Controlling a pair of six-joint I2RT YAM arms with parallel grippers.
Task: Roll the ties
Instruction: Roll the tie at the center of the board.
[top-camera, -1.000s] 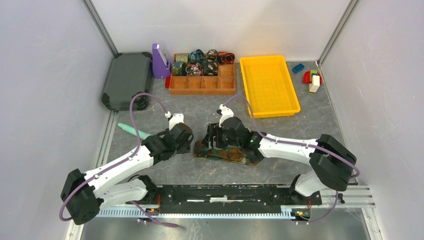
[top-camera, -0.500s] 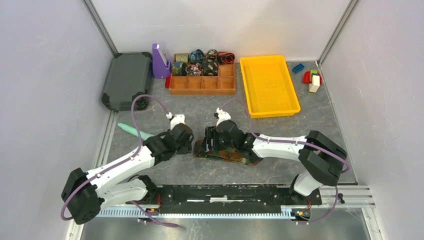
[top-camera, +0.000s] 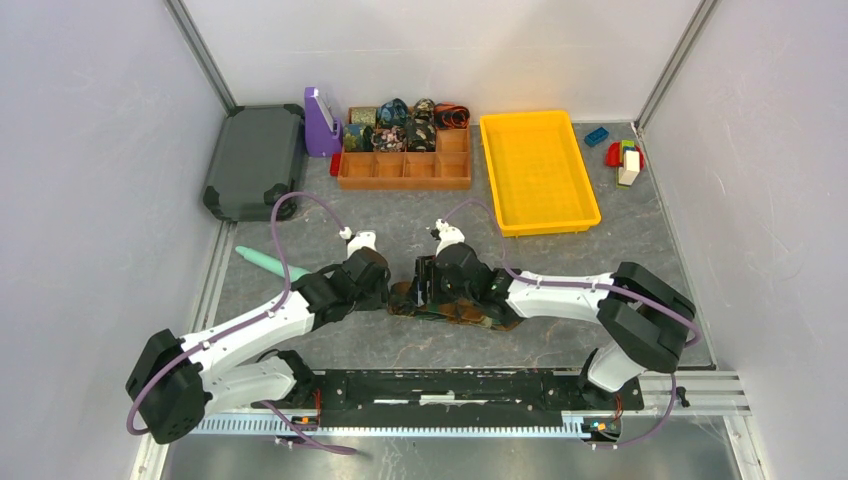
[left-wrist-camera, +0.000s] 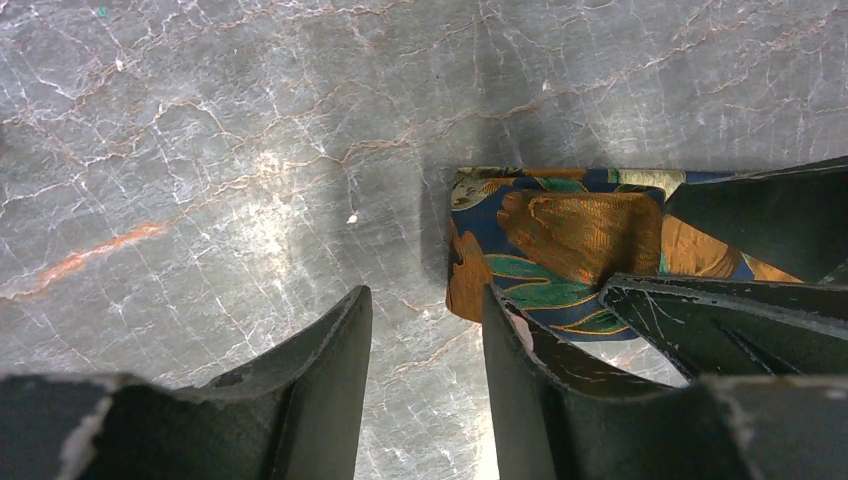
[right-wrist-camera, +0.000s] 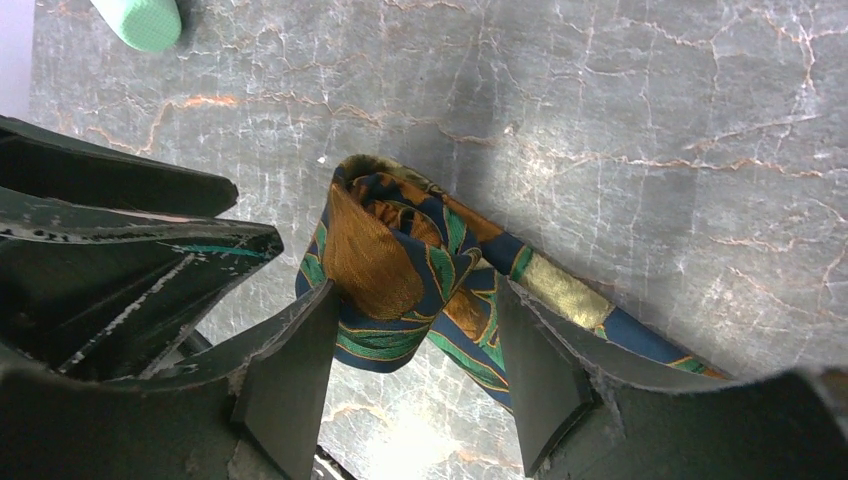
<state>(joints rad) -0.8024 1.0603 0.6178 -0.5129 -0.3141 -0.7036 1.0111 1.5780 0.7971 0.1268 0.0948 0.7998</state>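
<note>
Grey, marble-veined table (top-camera: 640, 270) carries the work, and the step in hand is judged to be the rolling of one tie (top-camera: 462, 310), begun at its left end and well short of complete. The next move appears to call for a firm hold on the started coil and a further turn along the flat length, with the loose strip kept straight so the roll does not skew. Both arms reach forward low from their bases and converge at mid-table, wrists pitched down and nearly nose to nose. At the far side, a yellow tray (top-camera: 540, 170) stands beside an orange organiser (top-camera: 405, 170), whose back compartments hold finished coils (top-camera: 400, 125). The tie in work lies on the table in front of the bases; its blue, green and orange end is folded into a loose first turn, and the rest trails off flat to the right. The right gripper (right-wrist-camera: 415, 295) straddles that turn, jaws partly apart with one finger on each side; whether the pads bear on the fabric cannot be told. The left gripper (left-wrist-camera: 425, 300) sits just beside the coil's end, jaws moderately parted over bare table, holding nothing. A teal stick (top-camera: 265, 262) lies apart to the left, clear of the work.
</note>
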